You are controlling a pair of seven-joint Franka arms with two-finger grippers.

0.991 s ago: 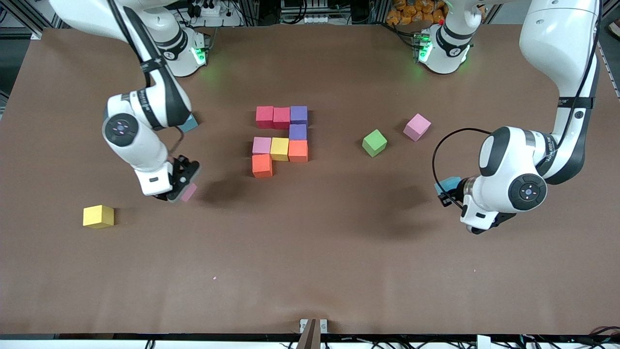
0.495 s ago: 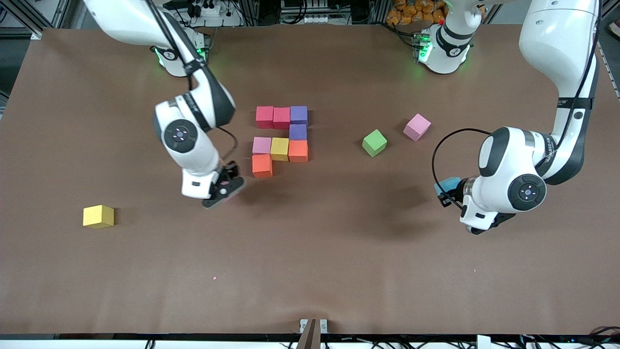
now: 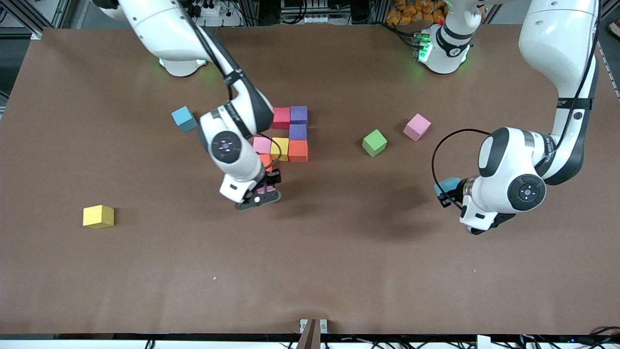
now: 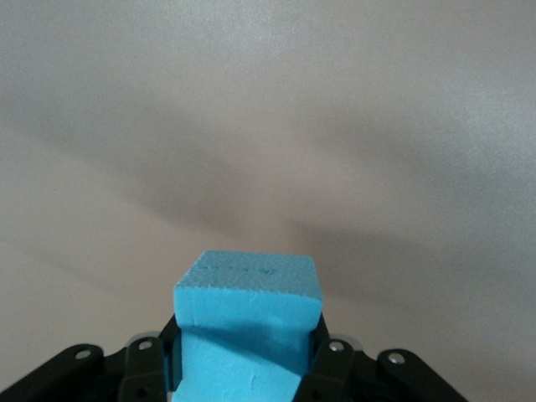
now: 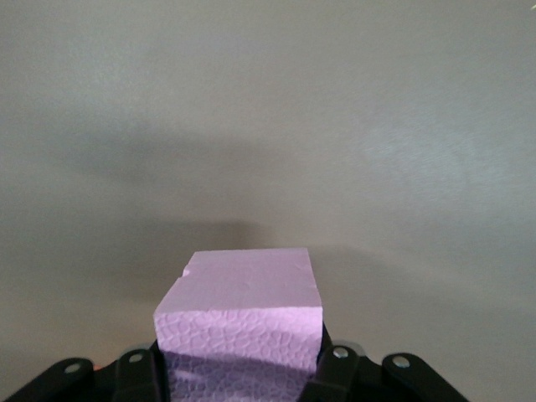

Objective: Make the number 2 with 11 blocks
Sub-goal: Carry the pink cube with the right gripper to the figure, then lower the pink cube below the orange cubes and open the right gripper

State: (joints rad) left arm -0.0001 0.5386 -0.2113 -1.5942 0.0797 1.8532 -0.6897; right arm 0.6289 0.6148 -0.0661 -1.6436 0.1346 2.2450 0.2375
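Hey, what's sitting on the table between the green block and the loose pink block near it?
Nothing. In the front view the green block and the loose pink block stand apart, with only bare brown table between them.

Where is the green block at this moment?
In the front view, the green block lies loose on the table toward the left arm's end, between the partly built number 2 and a loose pink block.

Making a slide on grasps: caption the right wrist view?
Right gripper shut on a pink block, held above the bare brown table.
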